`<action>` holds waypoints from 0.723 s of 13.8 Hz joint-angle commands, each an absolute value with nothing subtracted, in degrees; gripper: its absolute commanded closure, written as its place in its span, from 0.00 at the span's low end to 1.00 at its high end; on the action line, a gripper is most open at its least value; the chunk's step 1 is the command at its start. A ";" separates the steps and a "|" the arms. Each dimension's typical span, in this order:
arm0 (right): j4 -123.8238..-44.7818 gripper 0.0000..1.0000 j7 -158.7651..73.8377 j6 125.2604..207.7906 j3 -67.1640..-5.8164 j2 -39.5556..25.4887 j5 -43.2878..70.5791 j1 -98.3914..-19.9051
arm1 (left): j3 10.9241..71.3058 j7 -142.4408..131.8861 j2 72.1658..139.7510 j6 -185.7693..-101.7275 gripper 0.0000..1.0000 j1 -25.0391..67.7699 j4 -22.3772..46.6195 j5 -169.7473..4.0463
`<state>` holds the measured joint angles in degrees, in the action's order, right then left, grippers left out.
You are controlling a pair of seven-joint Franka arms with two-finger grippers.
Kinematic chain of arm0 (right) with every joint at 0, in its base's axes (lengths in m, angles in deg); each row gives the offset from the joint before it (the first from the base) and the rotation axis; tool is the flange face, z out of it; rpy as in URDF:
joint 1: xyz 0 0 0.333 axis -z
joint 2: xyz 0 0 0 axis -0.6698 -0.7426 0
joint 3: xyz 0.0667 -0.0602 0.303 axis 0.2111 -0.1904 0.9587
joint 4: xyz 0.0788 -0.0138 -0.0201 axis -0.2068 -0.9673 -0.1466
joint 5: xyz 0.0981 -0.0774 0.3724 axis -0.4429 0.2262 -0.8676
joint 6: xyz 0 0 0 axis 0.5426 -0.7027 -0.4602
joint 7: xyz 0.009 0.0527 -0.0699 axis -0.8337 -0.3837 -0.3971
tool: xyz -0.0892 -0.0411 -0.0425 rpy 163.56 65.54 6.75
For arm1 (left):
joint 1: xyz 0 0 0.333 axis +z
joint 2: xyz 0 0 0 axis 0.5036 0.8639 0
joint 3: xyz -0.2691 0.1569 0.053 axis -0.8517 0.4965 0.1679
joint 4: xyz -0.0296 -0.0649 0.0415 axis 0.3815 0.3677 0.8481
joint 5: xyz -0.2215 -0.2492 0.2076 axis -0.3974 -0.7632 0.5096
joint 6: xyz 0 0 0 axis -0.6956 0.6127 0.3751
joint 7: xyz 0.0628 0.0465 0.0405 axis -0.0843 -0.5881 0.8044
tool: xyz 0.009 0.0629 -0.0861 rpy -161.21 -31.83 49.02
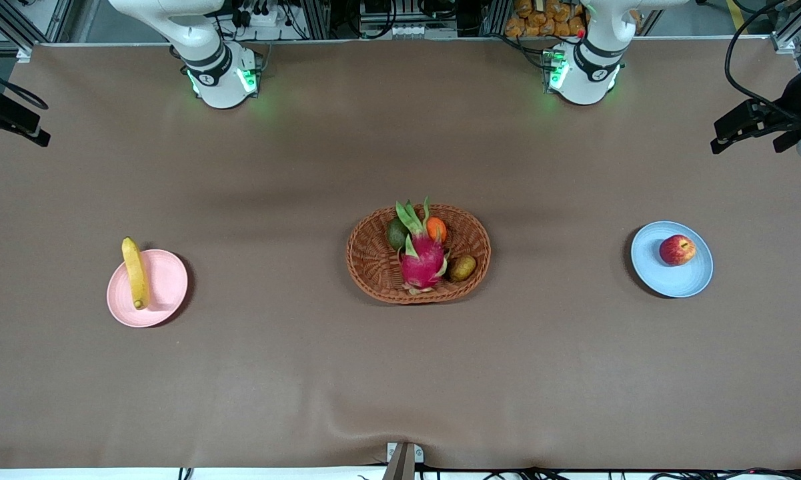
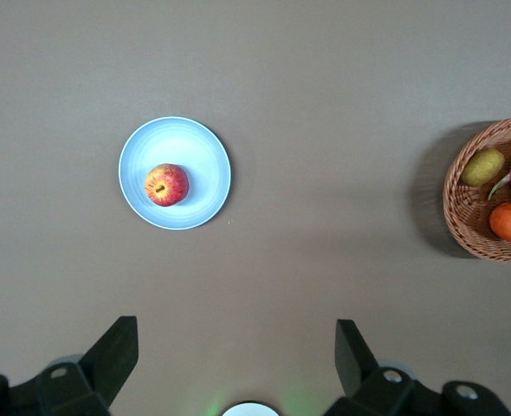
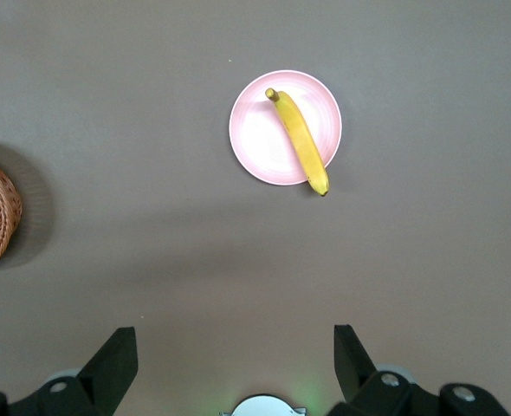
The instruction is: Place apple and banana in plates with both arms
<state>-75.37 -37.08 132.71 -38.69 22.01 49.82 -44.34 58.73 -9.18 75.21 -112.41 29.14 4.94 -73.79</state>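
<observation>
The red apple (image 1: 677,250) lies on the light blue plate (image 1: 648,268) toward the left arm's end of the table; both show in the left wrist view, the apple (image 2: 166,185) on the plate (image 2: 202,146). The yellow banana (image 1: 135,272) lies across the pale pink plate (image 1: 168,288) toward the right arm's end, one tip past the rim; the right wrist view shows the banana (image 3: 299,143) and the plate (image 3: 257,139). My left gripper (image 2: 236,338) is open and empty, high over bare table. My right gripper (image 3: 236,341) is open and empty, high over bare table. Both hands are in the front view.
An oval wicker basket (image 1: 372,270) stands mid-table with a dragon fruit (image 1: 421,259), an orange fruit (image 1: 436,229), a kiwi-like fruit (image 1: 463,268) and a dark green fruit (image 1: 396,233). My black grippers hang over the table's ends.
</observation>
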 commanded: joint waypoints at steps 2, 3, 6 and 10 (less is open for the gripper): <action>-76.52 0.00 -36.73 133.70 -37.46 23.02 50.23 -44.15 | 58.83 -8.48 75.94 -112.37 0.00 28.75 3.90 -73.77; -76.77 0.00 -36.90 134.66 -37.37 22.94 50.05 -44.68 | 58.91 -8.48 75.94 -112.28 0.00 28.57 3.99 -73.77; -76.77 0.00 -37.52 134.40 -37.28 23.02 49.88 -45.04 | 58.83 -8.56 76.03 -112.28 0.00 28.48 3.90 -73.77; -76.78 0.00 -37.96 134.05 -37.37 23.02 49.88 -45.13 | 58.83 -8.48 75.94 -112.19 0.00 28.57 3.82 -74.65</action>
